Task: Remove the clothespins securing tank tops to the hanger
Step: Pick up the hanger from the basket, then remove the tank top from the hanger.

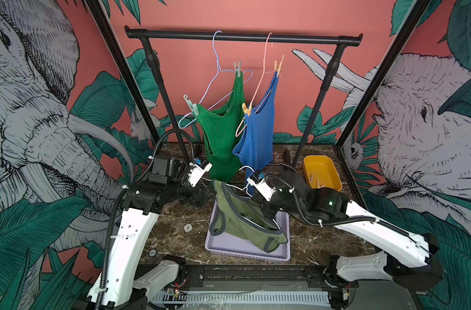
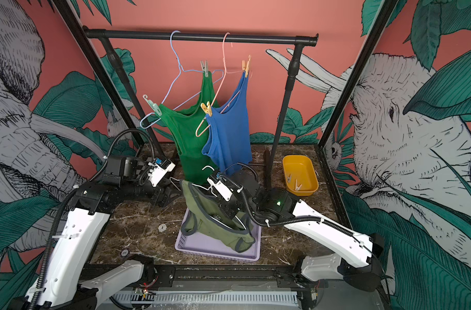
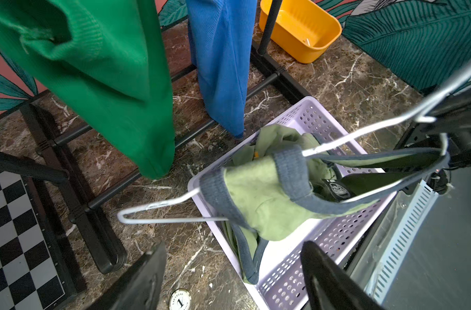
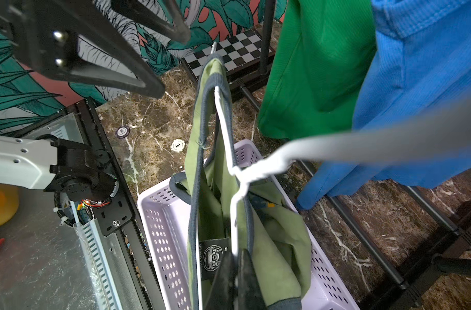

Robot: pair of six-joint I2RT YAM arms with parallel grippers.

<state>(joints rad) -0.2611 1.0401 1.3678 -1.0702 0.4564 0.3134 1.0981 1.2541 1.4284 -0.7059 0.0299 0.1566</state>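
Up at the back, a black rail [image 1: 242, 36] carries two wire hangers: a pale blue hanger [image 1: 216, 59] with the green top [image 1: 221, 134] and a pink hanger [image 1: 263, 69] with the blue top [image 1: 258, 134]. A grey-beige clothespin [image 1: 237, 68] pinches the green top's upper strap to the pale blue hanger, and a mint clothespin [image 1: 192, 106] holds its lower strap. A yellow-orange clothespin [image 1: 278, 67] and a second yellow clothespin [image 1: 247, 109] do the same for the blue top on the pink hanger. Two loose clothespins [image 2: 294, 183] lie in the yellow tub [image 2: 298, 166] at the right rear of the marble table [image 1: 175, 241]. Nearer the front, the right gripper [image 4: 235, 257] is clamped tight on a white hanger [image 4: 222, 120], which it holds above the lilac basket [image 2: 215, 250]. The olive top [image 1: 245, 222] with dark grey trim is draped on that hanger, one strap looped around the wire and the rest sagging into the basket. The left gripper [image 3: 234, 245] hovers just beside the hanger's free end, its fingers spread wide with nothing between them. No clothespin sits on the olive top. Two poker chips [image 1: 187, 227] lie on the table to the left of the basket.
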